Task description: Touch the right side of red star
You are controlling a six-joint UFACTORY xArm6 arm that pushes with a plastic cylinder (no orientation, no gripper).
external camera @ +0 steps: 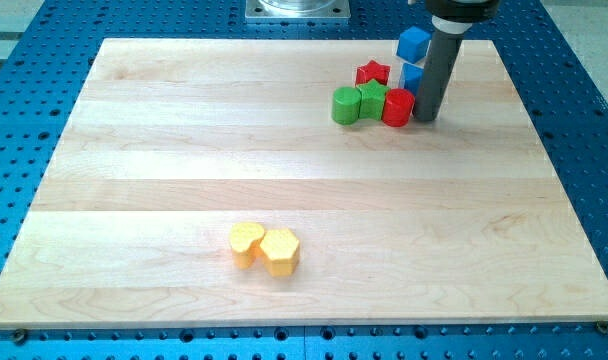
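Camera view, red star (373,73) left of my tip (425,119), apart

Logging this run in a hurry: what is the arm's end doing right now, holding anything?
My tip: a bare rod, holding nothing; it stands at the view's right of the red cylinder, right and below the red star.

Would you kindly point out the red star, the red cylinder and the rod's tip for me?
red star (373,72), camera view, centre of its top face.
red cylinder (397,103), camera view, middle of its top face.
my tip (425,118), camera view, the rod's very end, just right of the red cylinder.
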